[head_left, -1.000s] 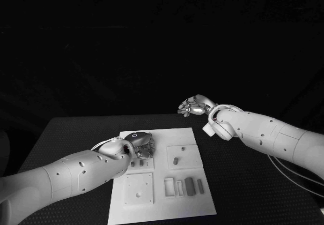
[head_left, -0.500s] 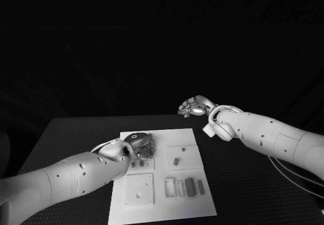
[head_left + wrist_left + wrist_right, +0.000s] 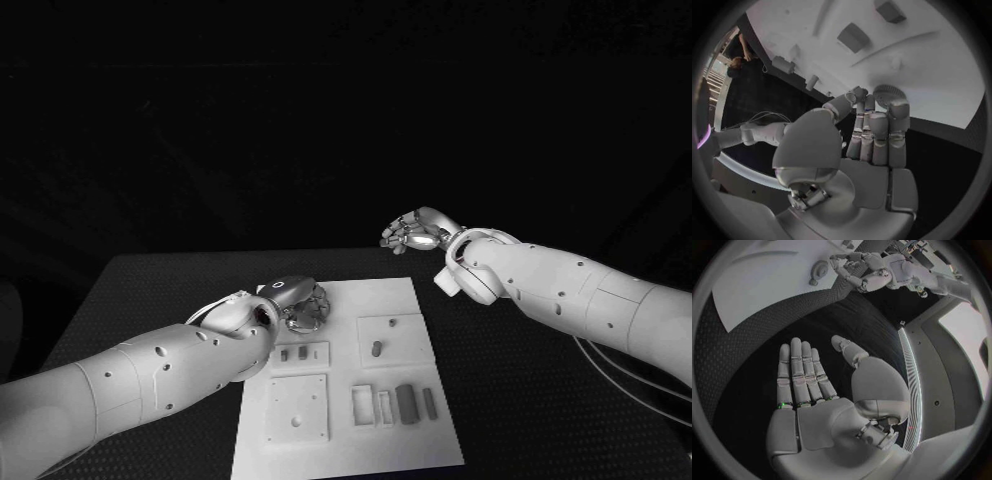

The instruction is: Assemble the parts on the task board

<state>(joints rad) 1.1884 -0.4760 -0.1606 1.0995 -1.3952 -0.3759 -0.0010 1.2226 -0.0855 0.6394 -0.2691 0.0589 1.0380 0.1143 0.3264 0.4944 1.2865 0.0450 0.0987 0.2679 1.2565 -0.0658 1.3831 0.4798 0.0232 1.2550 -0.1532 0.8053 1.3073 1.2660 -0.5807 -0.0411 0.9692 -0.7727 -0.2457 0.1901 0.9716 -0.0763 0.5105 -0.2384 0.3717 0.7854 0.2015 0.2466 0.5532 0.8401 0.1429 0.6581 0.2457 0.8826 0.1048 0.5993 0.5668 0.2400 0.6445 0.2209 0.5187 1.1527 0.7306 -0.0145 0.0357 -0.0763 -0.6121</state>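
**Left hand beside a round part on the board; right hand flat and empty**

The left arm reaches in over the near-left of the task board (image 3: pixel 335 300), its hand (image 3: pixel 293 303) poised above the board's far-left corner with the fingers bent downward. In the left wrist view the fingers (image 3: pixel 879 135) lie side by side, bent at the joints, and the thumb (image 3: pixel 841 106) leans across towards them; a small round ridged part (image 3: pixel 890 93) lies on the board just beyond the fingertips. The board spreads beyond the fingertips, with rectangular parts (image 3: pixel 853 36) lying on it.

The right arm stretches out past the board's far-right corner, and its hand (image 3: pixel 418 230) hangs above the black table (image 3: pixel 173 290), well clear of the board. The right wrist view shows this hand (image 3: pixel 820 405) spread flat, fingers straight and together, thumb held off to the side, with nothing in it. Beyond its fingertips lie the board's edge and the left hand beside the round part.

On the board nearer the robot than the left hand lie several small slotted plates and dark bar-shaped parts (image 3: pixel 408 401).
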